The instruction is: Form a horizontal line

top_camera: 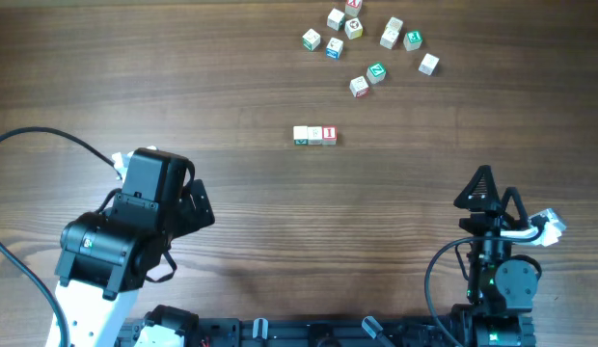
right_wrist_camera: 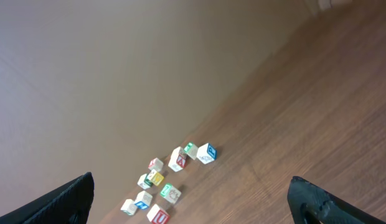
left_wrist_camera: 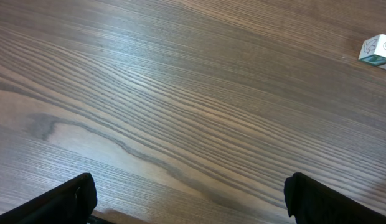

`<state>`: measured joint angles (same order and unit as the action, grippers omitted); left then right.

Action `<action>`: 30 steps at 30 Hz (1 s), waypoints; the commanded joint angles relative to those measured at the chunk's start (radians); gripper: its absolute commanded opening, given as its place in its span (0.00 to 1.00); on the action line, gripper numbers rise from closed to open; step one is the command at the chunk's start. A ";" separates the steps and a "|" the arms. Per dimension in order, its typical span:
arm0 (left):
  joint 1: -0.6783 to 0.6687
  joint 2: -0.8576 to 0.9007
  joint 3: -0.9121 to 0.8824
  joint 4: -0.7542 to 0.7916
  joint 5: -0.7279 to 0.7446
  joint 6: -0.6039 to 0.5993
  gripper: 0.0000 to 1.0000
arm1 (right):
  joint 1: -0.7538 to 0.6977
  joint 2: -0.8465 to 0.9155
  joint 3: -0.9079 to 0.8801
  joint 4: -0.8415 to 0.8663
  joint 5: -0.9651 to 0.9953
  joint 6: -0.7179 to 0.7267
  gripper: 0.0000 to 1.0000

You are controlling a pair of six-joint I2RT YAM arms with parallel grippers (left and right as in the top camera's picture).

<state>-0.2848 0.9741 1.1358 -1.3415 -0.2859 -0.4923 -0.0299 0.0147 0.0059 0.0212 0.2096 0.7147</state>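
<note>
My left pincer [top_camera: 195, 204] hangs released by the near-left corner of the tabletop [top_camera: 183, 77]. The three-block row [top_camera: 314, 135] lies mid-tabletop, long axis left to right. Loose blocks [top_camera: 391, 35] crowd the far edge, right of centre — nearer my right pincer [top_camera: 487, 193], likewise released.

Brown, streaked wood grain covers the bench [top_camera: 231, 87]. The three-block row [top_camera: 314, 136] is white with red and green marks; scattered blocks [top_camera: 376, 72] beyond that row show green, blue, red and yellow faces.
</note>
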 commanded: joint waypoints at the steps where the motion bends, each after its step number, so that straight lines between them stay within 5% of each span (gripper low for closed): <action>1: 0.008 -0.005 -0.004 0.002 0.003 -0.014 1.00 | -0.007 -0.012 -0.001 0.001 -0.010 -0.143 1.00; 6: 0.008 -0.004 -0.004 0.002 0.003 -0.014 1.00 | -0.007 -0.012 -0.001 -0.003 -0.076 -0.431 1.00; 30: 0.008 -0.004 -0.004 0.002 0.003 -0.014 1.00 | -0.009 -0.010 -0.001 -0.002 -0.077 -0.433 1.00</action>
<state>-0.2848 0.9741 1.1358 -1.3415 -0.2859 -0.4927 -0.0303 0.0147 0.0059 0.0154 0.1493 0.2996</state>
